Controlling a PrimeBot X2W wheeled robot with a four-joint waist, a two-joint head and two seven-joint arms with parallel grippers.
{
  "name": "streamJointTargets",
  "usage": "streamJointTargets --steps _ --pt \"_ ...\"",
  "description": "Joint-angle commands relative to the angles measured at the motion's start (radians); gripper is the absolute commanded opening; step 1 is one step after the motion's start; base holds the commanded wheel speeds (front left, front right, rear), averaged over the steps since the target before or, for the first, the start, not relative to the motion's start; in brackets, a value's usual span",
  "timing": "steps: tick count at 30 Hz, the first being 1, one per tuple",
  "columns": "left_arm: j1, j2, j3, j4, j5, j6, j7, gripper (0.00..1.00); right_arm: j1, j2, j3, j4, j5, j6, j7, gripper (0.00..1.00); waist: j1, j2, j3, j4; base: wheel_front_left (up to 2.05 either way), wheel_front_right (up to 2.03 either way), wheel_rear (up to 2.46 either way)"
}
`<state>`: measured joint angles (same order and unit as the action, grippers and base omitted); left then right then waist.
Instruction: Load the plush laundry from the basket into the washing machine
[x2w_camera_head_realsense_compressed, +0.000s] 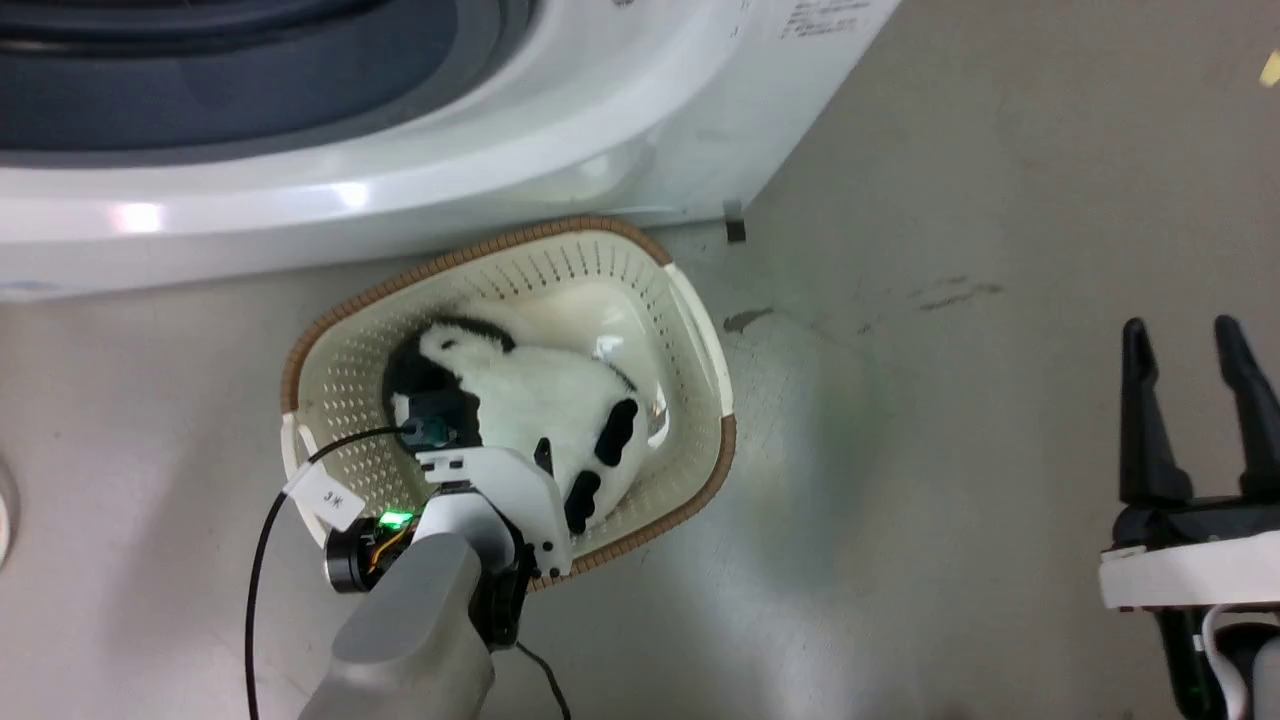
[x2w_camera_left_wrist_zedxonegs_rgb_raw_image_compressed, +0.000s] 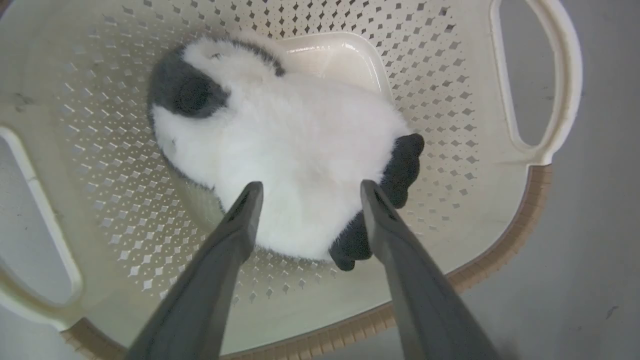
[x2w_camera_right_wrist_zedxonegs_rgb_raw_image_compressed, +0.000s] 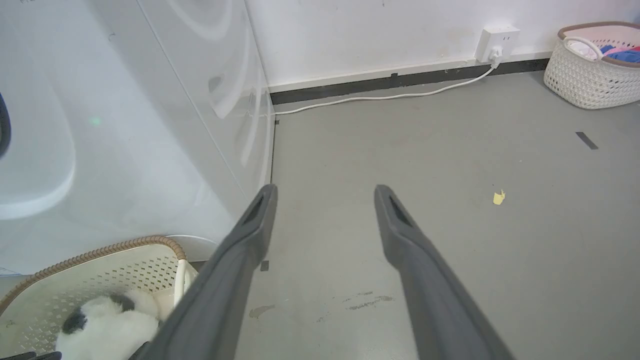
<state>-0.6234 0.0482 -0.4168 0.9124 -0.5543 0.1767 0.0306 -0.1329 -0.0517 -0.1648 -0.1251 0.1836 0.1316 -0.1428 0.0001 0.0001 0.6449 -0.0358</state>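
Observation:
The plush laundry (x2w_camera_head_realsense_compressed: 545, 400), a fluffy white toy with black patches, lies on the floor of the cream basket (x2w_camera_head_realsense_compressed: 340, 355), which sits on the ground just in front of the washing machine (x2w_camera_head_realsense_compressed: 420, 130). My left gripper (x2w_camera_left_wrist_zedxonegs_rgb_raw_image_compressed: 306, 192) hangs open inside the basket right above the plush laundry (x2w_camera_left_wrist_zedxonegs_rgb_raw_image_compressed: 295, 150), one finger on each side of its near end, nothing clamped. In the head view the left wrist hides all but one tip of the fingers. My right gripper (x2w_camera_head_realsense_compressed: 1188, 345) stands open off to the right over bare floor, well away from the basket (x2w_camera_right_wrist_zedxonegs_rgb_raw_image_compressed: 100, 272). The plush laundry (x2w_camera_right_wrist_zedxonegs_rgb_raw_image_compressed: 107, 332) also shows in the right wrist view.
The washing machine's grey-rimmed opening (x2w_camera_head_realsense_compressed: 230, 90) is at the top left of the head view. Grey floor spreads to the right. A second white basket (x2w_camera_right_wrist_zedxonegs_rgb_raw_image_compressed: 592, 65) with coloured clothes stands by the far wall, near a wall socket (x2w_camera_right_wrist_zedxonegs_rgb_raw_image_compressed: 495, 42) and its white cable.

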Motion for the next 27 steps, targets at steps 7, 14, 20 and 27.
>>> streamJointTargets --steps 7,14,20,27 --pt "-0.095 0.002 -0.074 0.07 -0.088 0.028 0.01 1.0 -0.024 0.001 -0.046 -0.083 -0.006 -0.001 0.014 1.0 -0.0001 -0.0001 0.104 0.014 0.0 0.0 0.0" --pt "-0.157 0.002 -0.14 0.123 -0.155 0.053 0.032 1.0 -0.023 0.001 -0.067 -0.144 -0.003 -0.001 0.032 1.0 -0.0001 -0.0001 0.164 0.019 0.0 0.0 0.0" --pt "-0.222 0.002 -0.2 0.186 -0.215 0.089 0.028 1.0 -0.02 0.001 -0.087 -0.192 0.008 -0.001 0.039 1.0 -0.0001 -0.0001 0.223 0.016 0.0 0.0 0.0" --pt "-0.287 0.002 -0.253 0.239 -0.286 0.12 -0.022 1.0 -0.022 0.001 -0.114 -0.243 0.018 -0.001 0.044 1.0 -0.0001 -0.0001 0.293 0.009 0.0 0.0 0.0"
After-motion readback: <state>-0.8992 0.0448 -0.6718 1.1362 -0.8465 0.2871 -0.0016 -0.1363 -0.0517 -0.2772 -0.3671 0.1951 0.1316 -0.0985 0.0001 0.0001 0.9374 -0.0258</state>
